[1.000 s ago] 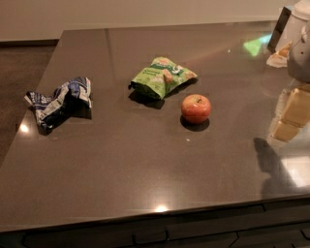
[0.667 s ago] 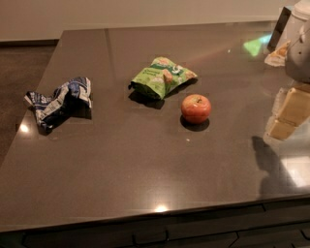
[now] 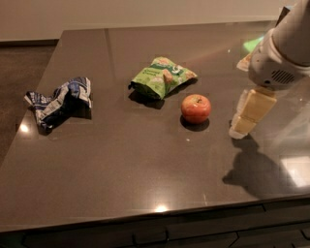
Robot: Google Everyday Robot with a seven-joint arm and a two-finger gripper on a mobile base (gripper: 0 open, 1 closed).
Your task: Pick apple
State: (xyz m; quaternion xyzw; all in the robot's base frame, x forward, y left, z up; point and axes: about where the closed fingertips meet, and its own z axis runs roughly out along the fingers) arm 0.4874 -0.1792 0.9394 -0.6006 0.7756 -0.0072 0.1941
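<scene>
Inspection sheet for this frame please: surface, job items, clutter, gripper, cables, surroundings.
Surface: dark glossy table, with light glare near the front edge.
Job's things: apple, red-orange, upright on the table and not held.
Clutter: green snack bag behind and left of the apple, apart from it; crumpled blue-white wrapper far left.
Grippers: gripper hangs low at the right of the apple, not touching it, and casts a shadow on the table.
Cables: nothing seen.
Surroundings: light wall behind, dark floor at left; green patch partly hidden by the arm, unidentifiable.
</scene>
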